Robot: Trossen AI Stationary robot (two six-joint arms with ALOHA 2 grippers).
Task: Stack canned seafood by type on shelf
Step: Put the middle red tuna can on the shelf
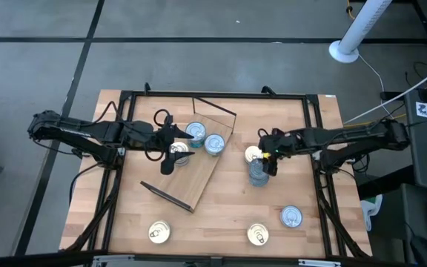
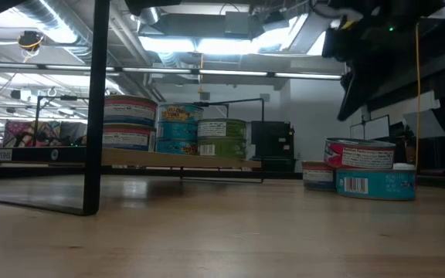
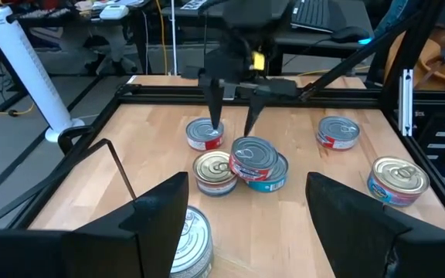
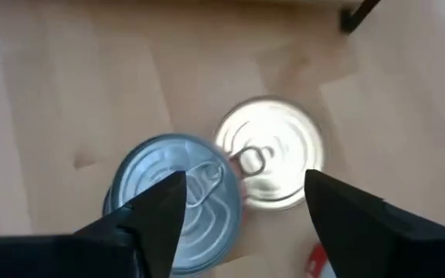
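Room: a workshop with bright ceiling lights, seen past the tabletop (image 1: 221, 222) made of wooden slats.
Left end effector (image 1: 170, 148): it hangs over the shelf, partly open, with nothing in it.
Shelf (image 1: 199, 182): a light board with thin dark bars, lying at a slant left of the middle of the tabletop.
Tins on the shelf (image 1: 204, 138): three show from above, close together at the far end of the board, right by the left end effector. From the side they look stacked two or three high.
Gold tin at front left (image 1: 159, 232): alone on the tabletop, well away from the shelf.
Right end effector (image 1: 270, 158): right of the shelf, just above a small bunch of tins, fingers spread open and holding nothing.
Stacked pair (image 3: 257, 162): a red-label tin sits crooked on a blue one, half off its edge, with a gold tin (image 3: 215, 171) touching beside it.
Front right tins (image 1: 274, 225): one gold, one silver-topped, still loose on the tabletop.
What could go wrong: the crooked top tin looks ready to slide off and roll if a finger bumps it. The left end effector could also knock the shelf stack over, since it is so close.
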